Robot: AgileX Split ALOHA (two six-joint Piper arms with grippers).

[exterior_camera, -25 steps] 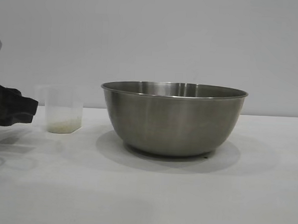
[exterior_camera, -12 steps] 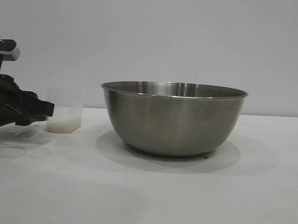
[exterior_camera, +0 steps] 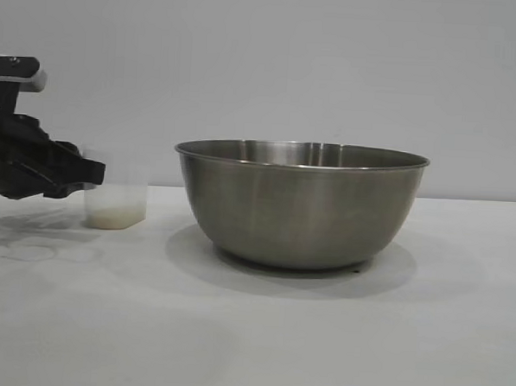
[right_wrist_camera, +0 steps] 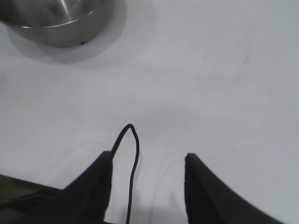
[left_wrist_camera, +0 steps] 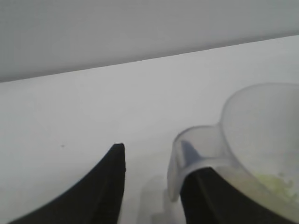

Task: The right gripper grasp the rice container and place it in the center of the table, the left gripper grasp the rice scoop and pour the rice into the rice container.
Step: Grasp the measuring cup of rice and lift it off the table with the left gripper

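The rice container (exterior_camera: 299,204), a big steel bowl, stands in the middle of the white table (exterior_camera: 319,343); its edge also shows in the right wrist view (right_wrist_camera: 51,23). Left of it sits the rice scoop (exterior_camera: 115,194), a translucent cup with a thin layer of rice (exterior_camera: 114,218) at its bottom. My left gripper (exterior_camera: 90,174) is at the scoop's left side. In the left wrist view this gripper (left_wrist_camera: 154,154) is open: one finger tip sits inside the scoop's hooked handle (left_wrist_camera: 196,144), the other stands apart. My right gripper (right_wrist_camera: 148,158) hangs open over bare table, away from the bowl.
A thin black cable (right_wrist_camera: 133,154) loops between the right gripper's fingers. A plain grey wall closes the back of the table. The right arm does not show in the exterior view.
My left gripper has moved right, up to the scoop's handle, and its jaws have narrowed. The scoop has shifted slightly right. The bowl and right gripper have not moved.
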